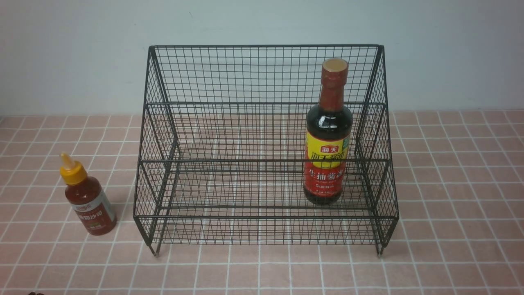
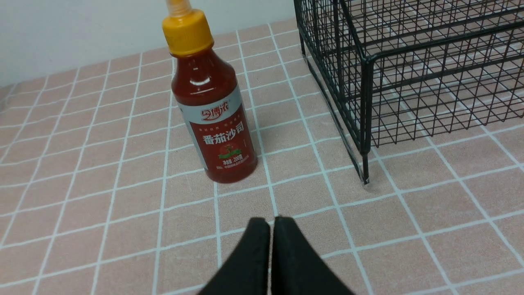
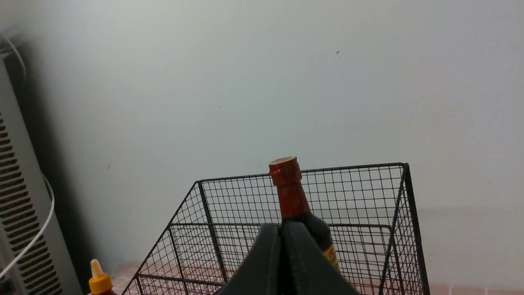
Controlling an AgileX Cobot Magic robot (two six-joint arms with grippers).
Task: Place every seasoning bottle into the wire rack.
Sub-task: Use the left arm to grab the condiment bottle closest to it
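Note:
The tall dark soy-sauce bottle [image 1: 327,135] stands upright inside the black wire rack [image 1: 262,102], on its lower tier at the right side. The short red sauce squeeze bottle [image 1: 87,197] with a yellow nozzle cap stands on the tiled table left of the rack. In the left wrist view my left gripper [image 2: 272,221] is shut and empty, a short way in front of the red bottle [image 2: 213,106] and the rack's corner leg [image 2: 364,168]. In the right wrist view my right gripper [image 3: 280,227] is shut and empty, raised, in front of the soy-sauce bottle [image 3: 292,196] and rack [image 3: 393,229]. Neither gripper shows in the front view.
The pink tiled table [image 1: 450,184] runs to a pale wall [image 1: 82,53] behind the rack. In the right wrist view a grey ribbed unit [image 3: 20,229] with a white cable stands at the far left side.

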